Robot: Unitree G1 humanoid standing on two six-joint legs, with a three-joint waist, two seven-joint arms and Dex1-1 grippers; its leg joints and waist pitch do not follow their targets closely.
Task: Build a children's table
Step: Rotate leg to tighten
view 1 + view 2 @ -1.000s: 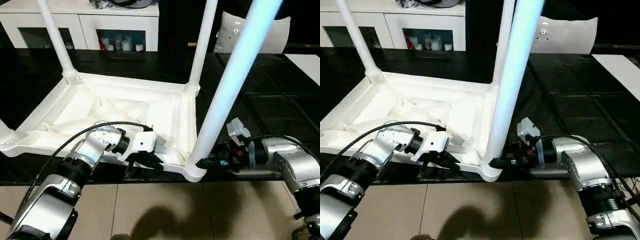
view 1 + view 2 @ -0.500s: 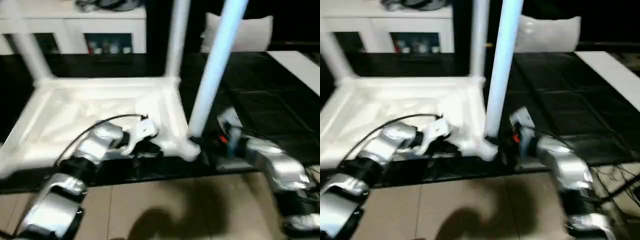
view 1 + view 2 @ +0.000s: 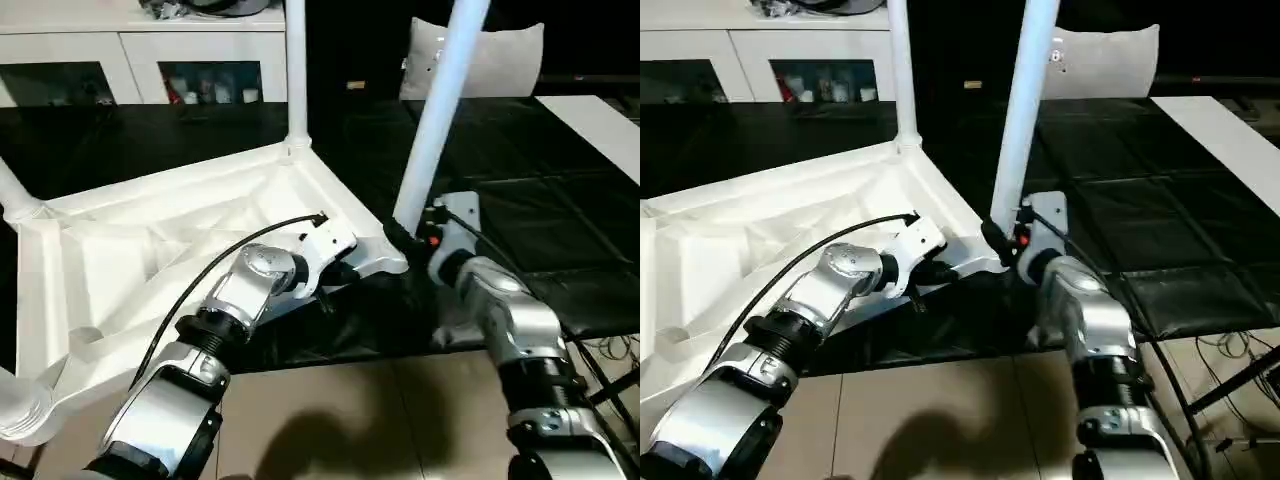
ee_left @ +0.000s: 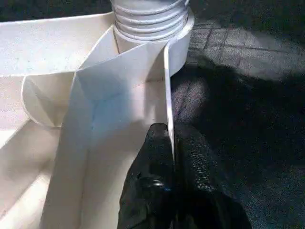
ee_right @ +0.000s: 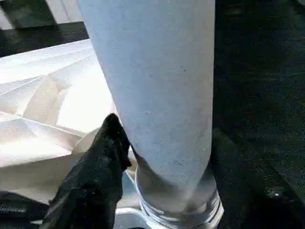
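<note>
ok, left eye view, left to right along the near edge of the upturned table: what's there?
Silver left forearm → left end effector pinching the rim of the white ribbed plastic tabletop → round corner socket → long white tube leg → right end effector at its base → silver right forearm.

A white cabinet (image 3: 150, 50) with glass doors is standing at the back, small items sitting inside. A white cushion (image 3: 500, 60) is leaning beyond the black surface (image 3: 560, 210). Beige floor tiles (image 3: 350, 420) are showing below.

The right gripper (image 3: 998, 240) clasps the base of a white leg (image 3: 1023, 110) standing in the upturned tabletop (image 3: 760, 230), left gripper (image 3: 930, 272) alongside.
</note>
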